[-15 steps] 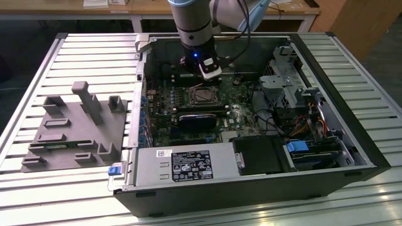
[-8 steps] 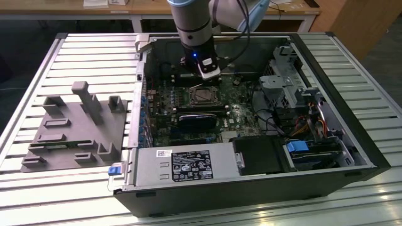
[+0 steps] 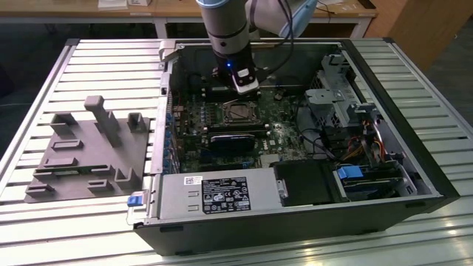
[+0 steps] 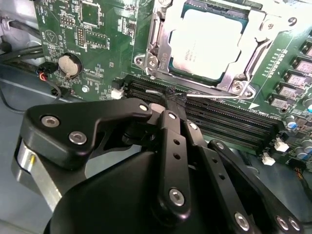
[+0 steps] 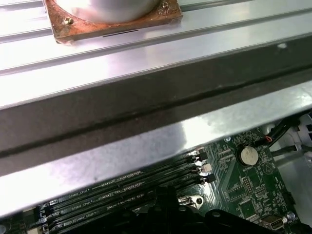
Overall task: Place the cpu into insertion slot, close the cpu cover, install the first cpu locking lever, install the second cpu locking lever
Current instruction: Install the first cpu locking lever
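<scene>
Lying flat in the one insertion slot point(image 4: 214, 7), the single cpu point(image 4: 209, 44) turns its dull metal top upward. It is close to square, so I can name no long axis, and its edges run parallel to the frame around it. One cpu cover point(image 4: 158, 44) is folded down over it, its cut-out framing the chip. Along the cover's edge nearest me runs one thin locking lever point(image 4: 219, 96), its length parallel to the memory slots point(image 4: 229, 122) just beside it, four as far as I can count. My claw point(image 4: 174, 96) is shut by that lever, holding nothing. One round coin cell point(image 4: 70, 64) sits on the green board point(image 4: 97, 44), well apart from the slot. In the exterior view the board lies inside one open computer case point(image 3: 296, 227), with one grey fixture tray point(image 3: 88, 149) on the slatted table point(image 3: 414, 66) at the exterior view's left.
</scene>
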Motion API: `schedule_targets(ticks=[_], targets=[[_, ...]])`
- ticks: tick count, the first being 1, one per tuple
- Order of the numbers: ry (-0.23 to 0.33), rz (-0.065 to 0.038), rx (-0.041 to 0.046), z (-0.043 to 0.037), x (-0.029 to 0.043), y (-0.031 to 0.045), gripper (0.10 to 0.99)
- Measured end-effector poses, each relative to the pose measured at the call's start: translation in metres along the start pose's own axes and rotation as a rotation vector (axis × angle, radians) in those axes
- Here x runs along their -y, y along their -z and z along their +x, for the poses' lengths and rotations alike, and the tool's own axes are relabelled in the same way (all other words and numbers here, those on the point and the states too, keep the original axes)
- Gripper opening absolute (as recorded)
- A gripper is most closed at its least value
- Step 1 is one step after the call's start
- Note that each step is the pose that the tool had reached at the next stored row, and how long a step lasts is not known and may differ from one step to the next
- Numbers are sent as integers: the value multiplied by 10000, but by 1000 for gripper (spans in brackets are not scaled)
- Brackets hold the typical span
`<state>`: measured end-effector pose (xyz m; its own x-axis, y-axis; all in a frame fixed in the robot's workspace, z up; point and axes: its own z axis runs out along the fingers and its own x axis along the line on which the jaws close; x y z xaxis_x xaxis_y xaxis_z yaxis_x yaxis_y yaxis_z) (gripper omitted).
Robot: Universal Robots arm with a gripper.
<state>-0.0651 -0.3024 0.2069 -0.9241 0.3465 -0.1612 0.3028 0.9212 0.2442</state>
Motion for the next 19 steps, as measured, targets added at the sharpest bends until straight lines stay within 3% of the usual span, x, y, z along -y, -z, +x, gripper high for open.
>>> schedule_targets(ticks=[12,19], targets=[[-296,204,137,11,17,-66,102],[-349,214,151,23,-8,-80,102]])
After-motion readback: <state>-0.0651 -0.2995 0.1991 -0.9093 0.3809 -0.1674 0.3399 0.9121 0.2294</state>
